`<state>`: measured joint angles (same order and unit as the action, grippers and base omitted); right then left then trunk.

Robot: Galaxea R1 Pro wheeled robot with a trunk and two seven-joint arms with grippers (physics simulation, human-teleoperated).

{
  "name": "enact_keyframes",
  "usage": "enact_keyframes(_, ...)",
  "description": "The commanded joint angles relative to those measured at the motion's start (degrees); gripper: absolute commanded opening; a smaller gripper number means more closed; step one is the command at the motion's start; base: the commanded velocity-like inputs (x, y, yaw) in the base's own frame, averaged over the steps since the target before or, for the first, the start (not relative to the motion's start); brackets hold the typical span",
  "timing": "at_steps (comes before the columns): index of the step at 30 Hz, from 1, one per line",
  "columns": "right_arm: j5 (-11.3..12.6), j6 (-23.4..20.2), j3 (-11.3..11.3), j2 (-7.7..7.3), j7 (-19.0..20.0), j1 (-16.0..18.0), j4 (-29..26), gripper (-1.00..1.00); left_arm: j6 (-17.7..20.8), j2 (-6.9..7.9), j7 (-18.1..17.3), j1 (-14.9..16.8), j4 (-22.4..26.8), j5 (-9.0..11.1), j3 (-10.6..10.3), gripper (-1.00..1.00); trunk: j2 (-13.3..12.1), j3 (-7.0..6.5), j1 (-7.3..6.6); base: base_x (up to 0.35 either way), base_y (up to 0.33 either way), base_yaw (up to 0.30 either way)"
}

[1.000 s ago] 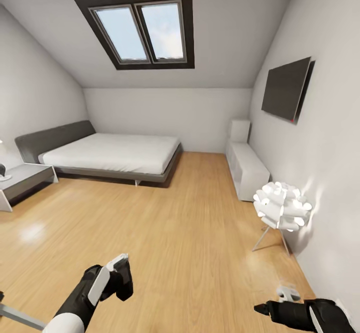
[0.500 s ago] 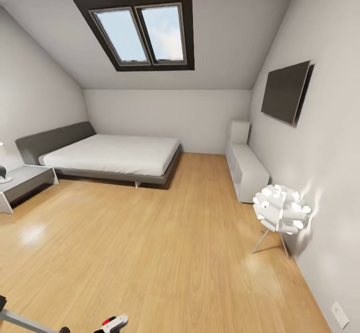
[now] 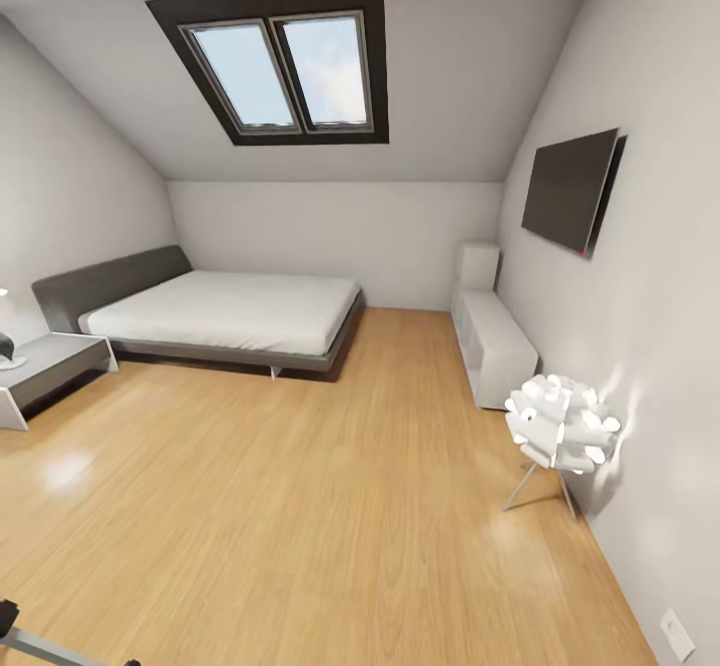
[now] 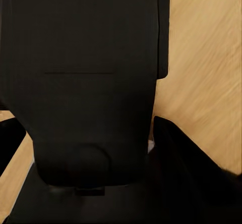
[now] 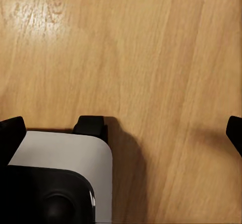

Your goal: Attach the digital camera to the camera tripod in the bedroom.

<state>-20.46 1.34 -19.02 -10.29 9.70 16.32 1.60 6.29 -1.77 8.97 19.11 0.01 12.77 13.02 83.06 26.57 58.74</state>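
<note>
In the left wrist view the black boxy digital camera sits close up between the dark fingers of my left gripper, which is shut on it. A silver leg of the camera tripod with black joints pokes into the bottom left corner of the head view; the rest of it is out of view. My right gripper is open over bare wood plank floor, its fingertips far apart with nothing between them.
The bedroom lies ahead: a grey bed at the back left, a grey nightstand at the left edge, a low white shelf and a white petal lamp along the right wall, a dark screen above. Open floor lies between.
Both arms, with the camera in the left gripper, have dropped out of the bottom of the head view. The whole picture has shifted slightly downward, so the head camera moved.
</note>
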Motion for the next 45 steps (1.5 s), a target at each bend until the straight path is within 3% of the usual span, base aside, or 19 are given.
enact_keyframes(1, -0.44, 0.38, -0.49, -0.01, 0.03, -0.13, 0.19, 1.00, 0.13, -0.01, 0.15, -0.29, 0.02, 0.31, -0.19, -1.00, -0.38, -0.13, -0.23, 0.000, 0.000, 0.000)
enact_keyframes(10, -0.30, 1.77, -0.73, 0.48, -1.90, -1.26, 0.33, 1.00, -1.72, 0.30, -0.17, -4.47, 0.00, 0.15, -0.36, -1.00, -3.99, -1.75, -2.21, 0.000, 0.000, 0.000)
enact_keyframes(21, -0.34, 1.90, -0.75, 1.05, -2.22, -1.32, 0.34, 1.00, -2.66, 0.41, -0.18, -4.68, -0.01, 0.15, -0.37, -1.00, -8.40, -3.72, -4.62, 0.000, 0.000, 0.000)
enact_keyframes(30, -0.21, 2.74, -0.79, 2.96, -2.23, -1.71, 0.34, 1.00, -5.04, 0.53, -0.18, -4.75, -0.01, 0.21, -0.29, -1.00, -12.01, -5.34, -6.60, 0.000, 0.000, 0.000)
enact_keyframes(45, -0.20, 3.98, -0.84, 3.21, -2.24, -4.79, 0.34, 1.00, -7.46, 0.54, -0.18, -5.22, -0.01, 0.24, -0.28, -1.00, -18.03, -8.03, -9.89, 0.000, 0.000, 0.000)
